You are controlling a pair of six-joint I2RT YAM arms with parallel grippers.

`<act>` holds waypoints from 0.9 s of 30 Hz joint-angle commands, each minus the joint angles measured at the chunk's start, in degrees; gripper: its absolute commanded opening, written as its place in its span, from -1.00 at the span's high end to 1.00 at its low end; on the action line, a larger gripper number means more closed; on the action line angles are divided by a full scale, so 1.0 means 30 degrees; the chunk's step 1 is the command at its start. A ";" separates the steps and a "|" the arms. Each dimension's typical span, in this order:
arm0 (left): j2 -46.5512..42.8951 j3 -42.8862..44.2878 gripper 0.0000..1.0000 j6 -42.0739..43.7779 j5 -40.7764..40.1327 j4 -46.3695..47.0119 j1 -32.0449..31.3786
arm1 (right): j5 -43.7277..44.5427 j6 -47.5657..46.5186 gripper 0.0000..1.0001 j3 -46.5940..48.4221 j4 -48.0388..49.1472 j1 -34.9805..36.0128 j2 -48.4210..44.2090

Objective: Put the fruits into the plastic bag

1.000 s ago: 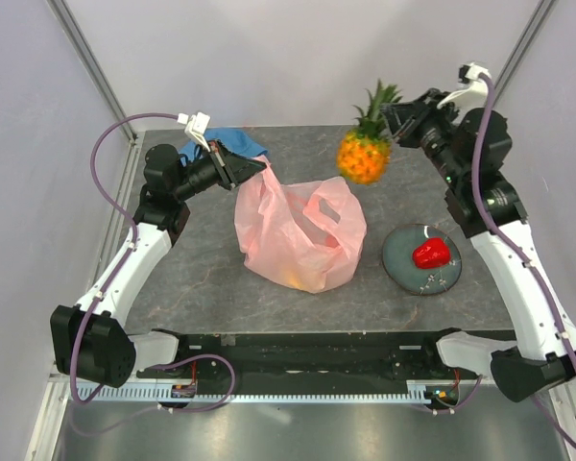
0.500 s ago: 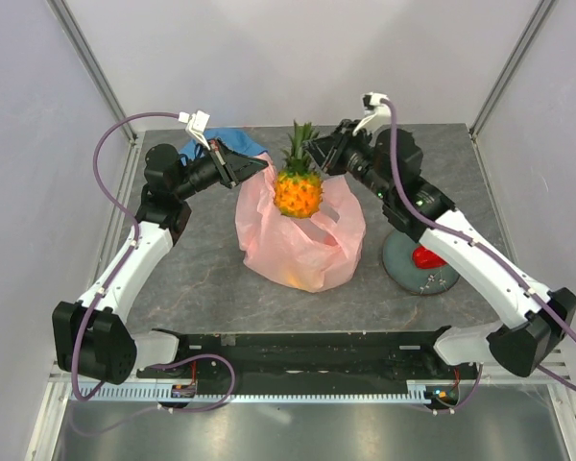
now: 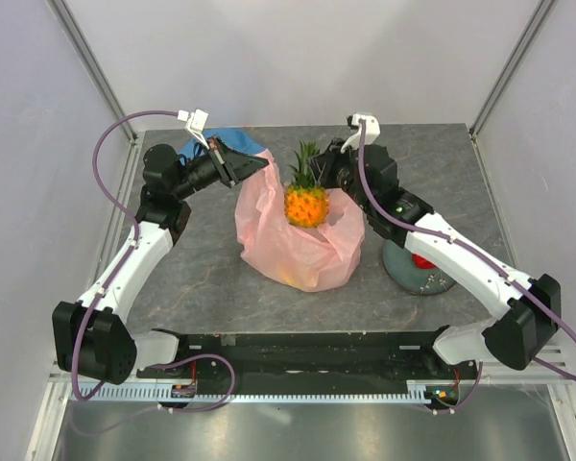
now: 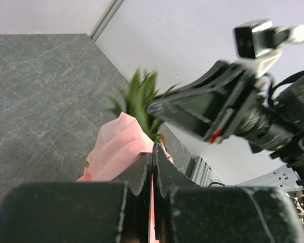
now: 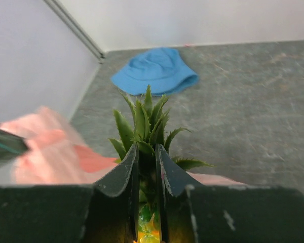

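Observation:
The pink plastic bag (image 3: 298, 235) stands mid-table. My left gripper (image 3: 261, 165) is shut on its left handle and holds it up; the pink film shows between the jaws in the left wrist view (image 4: 116, 152). My right gripper (image 3: 319, 173) is shut on the green crown of the orange pineapple (image 3: 306, 205) and holds it over the bag's mouth. The crown shows in the right wrist view (image 5: 144, 121) and the left wrist view (image 4: 139, 98). A shiny red fruit (image 3: 422, 260) lies on the dark plate (image 3: 432, 280), partly hidden by my right arm. A yellowish fruit (image 3: 290, 279) shows through the bag.
A blue cloth hat (image 3: 221, 142) lies at the back left behind my left gripper; it also shows in the right wrist view (image 5: 154, 71). Grey walls and frame posts stand around the table.
My right arm has swung left from the back right, carrying the pineapple, and lowered it to the bag's mouth. The left arm has held still with the handle.

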 commanded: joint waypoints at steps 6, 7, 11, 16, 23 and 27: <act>-0.0089 -0.0258 0.97 -0.0718 0.0418 0.1276 0.0120 | 0.3498 -0.1916 1.00 -0.1822 0.0843 0.0559 -0.1101; -0.0030 -0.0229 0.97 -0.0806 0.0476 0.1364 0.0091 | 0.3647 -0.1946 1.00 -0.1881 0.1250 0.0824 -0.1102; 0.0088 -0.0287 0.97 -0.0924 0.0273 0.1366 0.0091 | 0.3416 -0.1625 1.00 -0.1416 0.1869 0.2579 -0.0196; 0.0409 0.0035 0.97 -0.1215 -0.0021 0.0632 0.0091 | 0.2361 -0.1158 1.00 -0.1264 0.1694 0.4224 0.0802; 0.0470 -0.0286 0.97 -0.2126 -0.0721 0.0838 0.0091 | 0.0752 -0.0859 1.00 -0.2587 -0.0262 0.4430 0.0276; 0.0323 -0.0346 0.97 -0.1803 -0.0900 0.0311 0.0091 | 0.0368 -0.2496 1.00 -0.1853 -0.1966 0.4430 0.0100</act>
